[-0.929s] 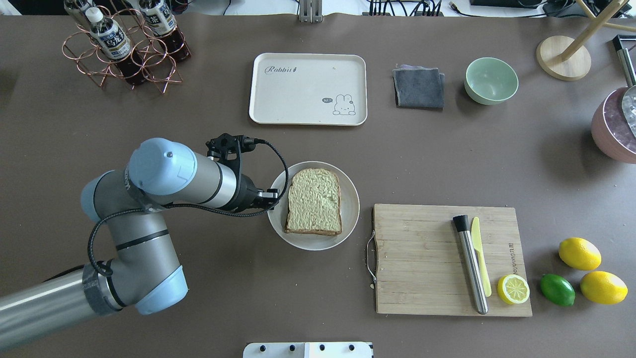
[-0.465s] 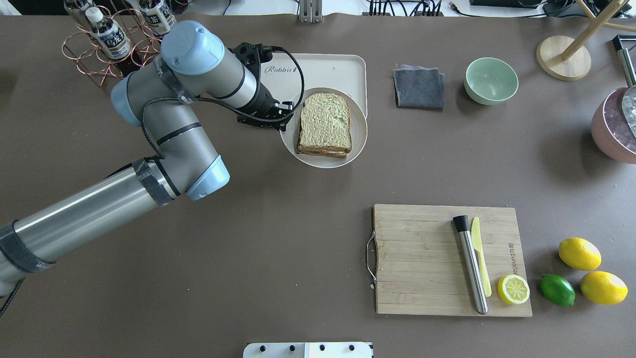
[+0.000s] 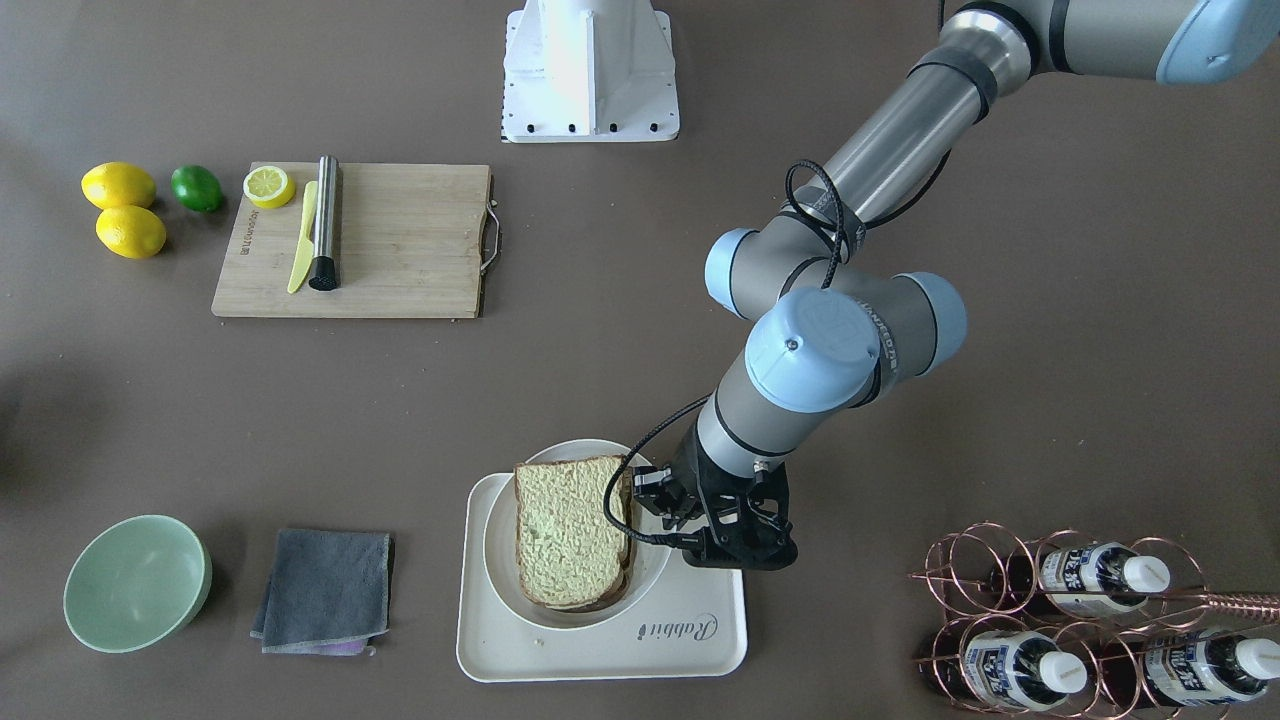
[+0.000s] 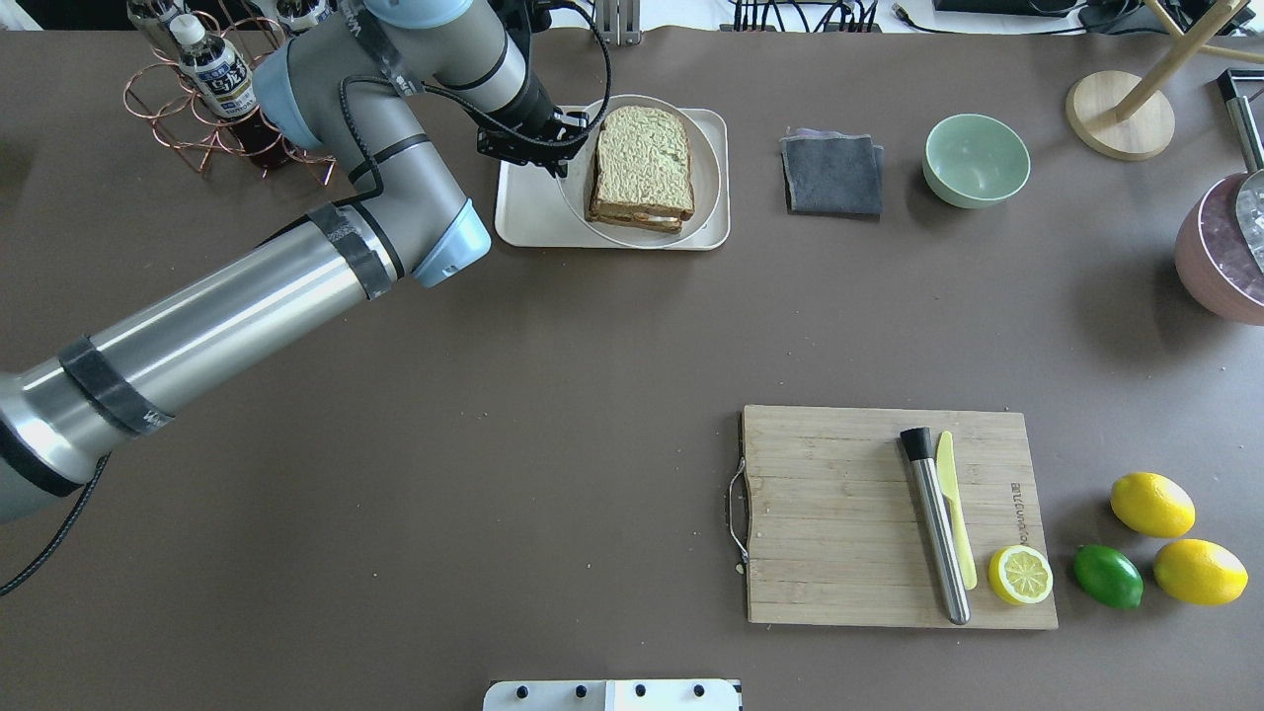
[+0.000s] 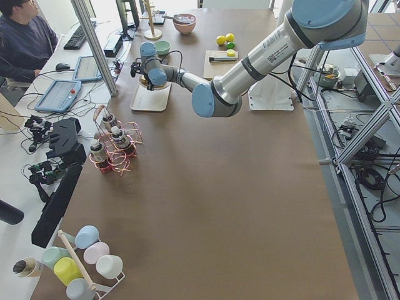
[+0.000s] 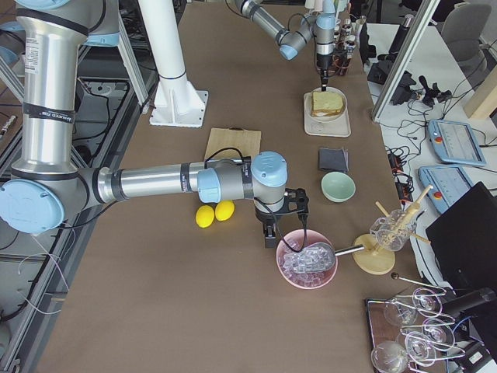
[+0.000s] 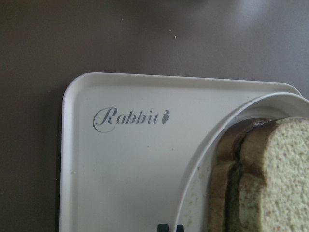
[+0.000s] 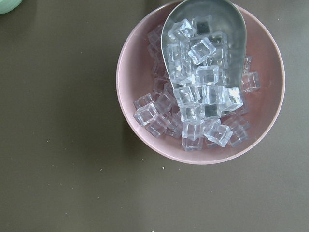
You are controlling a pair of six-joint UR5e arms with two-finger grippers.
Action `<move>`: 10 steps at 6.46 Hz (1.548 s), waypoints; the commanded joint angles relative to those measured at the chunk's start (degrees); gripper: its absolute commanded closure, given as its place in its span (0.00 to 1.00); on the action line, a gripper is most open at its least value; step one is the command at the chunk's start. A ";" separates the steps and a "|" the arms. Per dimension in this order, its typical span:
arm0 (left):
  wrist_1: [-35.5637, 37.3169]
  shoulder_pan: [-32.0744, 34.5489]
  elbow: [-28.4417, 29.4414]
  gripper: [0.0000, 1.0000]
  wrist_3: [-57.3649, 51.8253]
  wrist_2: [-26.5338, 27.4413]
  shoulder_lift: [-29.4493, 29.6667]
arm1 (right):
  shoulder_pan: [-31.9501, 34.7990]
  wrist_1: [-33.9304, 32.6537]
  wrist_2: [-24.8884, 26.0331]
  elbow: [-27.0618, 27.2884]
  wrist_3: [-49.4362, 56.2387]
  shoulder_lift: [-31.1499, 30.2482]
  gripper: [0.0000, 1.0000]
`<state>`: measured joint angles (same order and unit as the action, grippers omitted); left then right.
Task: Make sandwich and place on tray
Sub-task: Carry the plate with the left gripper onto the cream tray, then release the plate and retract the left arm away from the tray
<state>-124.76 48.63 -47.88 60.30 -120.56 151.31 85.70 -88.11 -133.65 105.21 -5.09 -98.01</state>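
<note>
The sandwich (image 4: pixel 640 158), two bread slices with a thin strip of egg showing between them, lies on a round white plate (image 4: pixel 703 173). The plate is over the cream tray (image 4: pixel 523 212) and overhangs its far edge. I cannot tell whether it rests on the tray. My left gripper (image 4: pixel 571 128) is shut on the plate's left rim. The front view shows the sandwich (image 3: pixel 565 530), plate (image 3: pixel 500 540), tray (image 3: pixel 600 650) and gripper (image 3: pixel 640 500). The left wrist view shows the tray (image 7: pixel 120 164), plate rim (image 7: pixel 203 159) and sandwich (image 7: pixel 275 174). My right gripper (image 6: pixel 268 233) hangs over a pink ice bowl (image 8: pixel 135 58); I cannot tell its state.
A copper bottle rack (image 4: pixel 227 89) stands left of the tray, close to my left arm. A grey cloth (image 4: pixel 832 175) and a green bowl (image 4: pixel 976 158) lie to its right. The cutting board (image 4: pixel 839 513) holds a muddler, knife and lemon half.
My left arm has carried the plate with the sandwich from the table's middle away from me to over the tray. The grip on the rim is unchanged.
</note>
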 commanded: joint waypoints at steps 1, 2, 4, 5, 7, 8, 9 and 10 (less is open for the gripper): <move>-1.80 -1.07 3.59 1.00 -0.53 1.90 1.88 | -0.01 0.04 -0.03 0.00 0.00 -0.25 0.00; -1.80 -1.52 3.59 0.65 -0.53 1.91 2.23 | -0.01 0.04 0.05 -0.09 0.08 -0.25 0.00; -1.98 0.13 3.24 0.03 -1.93 2.87 1.71 | -0.01 0.04 -0.21 -0.96 0.17 -0.25 0.00; -1.72 2.15 0.54 0.03 -2.72 2.61 -0.55 | -0.01 0.04 -0.12 -1.32 0.26 -0.16 0.00; 10.14 5.67 -25.52 0.03 -3.61 -4.54 -15.00 | -0.01 0.21 0.32 -2.11 0.35 -0.42 0.00; 14.33 6.56 -40.91 0.03 -3.69 -6.07 -25.43 | -0.01 0.22 0.41 -2.03 0.26 -1.03 0.00; 16.54 7.87 -52.20 0.03 -5.87 -6.18 -34.76 | -0.01 0.13 0.41 -2.11 0.26 -1.21 0.00; 19.18 9.88 -60.75 0.03 -11.98 -6.26 -44.69 | -0.01 0.21 0.41 -2.03 0.35 -1.56 0.00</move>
<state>-108.61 56.60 -97.84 53.26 -126.48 117.28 85.69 -87.93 -133.26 103.16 -4.80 -99.22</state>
